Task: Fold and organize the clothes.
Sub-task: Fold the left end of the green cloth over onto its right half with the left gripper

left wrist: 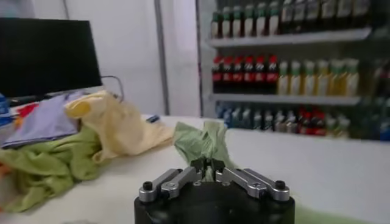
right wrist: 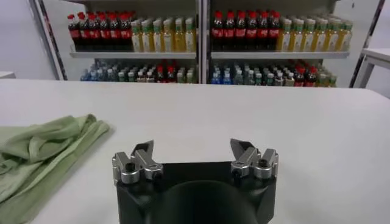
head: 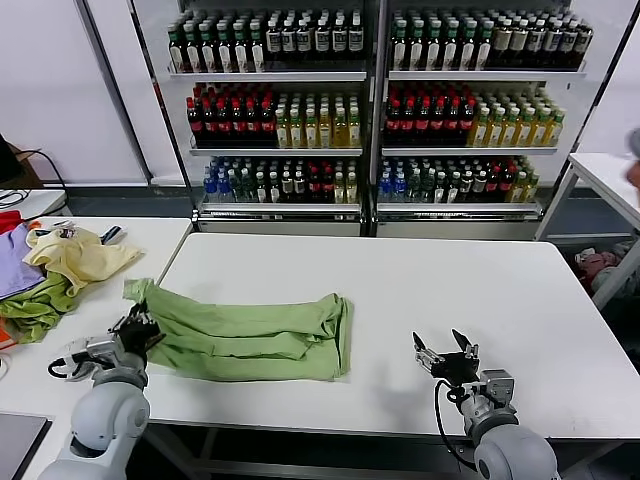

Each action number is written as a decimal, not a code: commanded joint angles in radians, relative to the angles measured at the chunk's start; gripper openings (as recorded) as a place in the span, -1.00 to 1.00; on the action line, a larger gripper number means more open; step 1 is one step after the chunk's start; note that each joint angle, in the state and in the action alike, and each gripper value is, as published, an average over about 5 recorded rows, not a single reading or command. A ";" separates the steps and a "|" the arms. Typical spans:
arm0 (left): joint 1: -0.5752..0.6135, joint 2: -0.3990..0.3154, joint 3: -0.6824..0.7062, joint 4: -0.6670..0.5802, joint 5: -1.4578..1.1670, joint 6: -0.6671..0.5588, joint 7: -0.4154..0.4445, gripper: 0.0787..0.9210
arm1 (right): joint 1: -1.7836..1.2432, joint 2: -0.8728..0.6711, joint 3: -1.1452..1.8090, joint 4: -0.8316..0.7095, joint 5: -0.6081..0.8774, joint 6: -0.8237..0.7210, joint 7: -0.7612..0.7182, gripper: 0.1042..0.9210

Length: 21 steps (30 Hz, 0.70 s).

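The light green shirt lies folded into a long band across the left half of the white table. My left gripper is at the band's left end, shut on a bunch of the green fabric, which stands up between its fingertips in the left wrist view. My right gripper is open and empty above bare table to the right of the shirt, well apart from it. In the right wrist view the shirt's right end lies off to one side. Collar and printed patch are hidden.
A side table on the left holds a pale yellow garment, a darker green cloth and a purple cloth. Drink shelves stand behind. Another white table is at the far right.
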 commanded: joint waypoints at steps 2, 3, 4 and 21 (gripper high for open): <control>0.017 -0.084 0.133 -0.313 -0.357 0.048 0.037 -0.84 | 0.000 0.009 -0.003 0.002 -0.006 0.001 -0.002 0.76; 0.011 -0.104 0.167 -0.310 -0.370 0.048 0.035 -0.84 | 0.000 0.010 -0.003 0.002 -0.007 0.001 -0.002 0.76; 0.004 -0.123 0.202 -0.304 -0.379 0.046 0.033 -0.84 | -0.001 0.012 -0.002 0.002 -0.008 0.001 -0.003 0.76; -0.149 -0.278 0.501 0.023 -0.207 0.023 0.011 -0.84 | 0.007 0.025 0.001 -0.007 -0.012 0.008 -0.010 0.76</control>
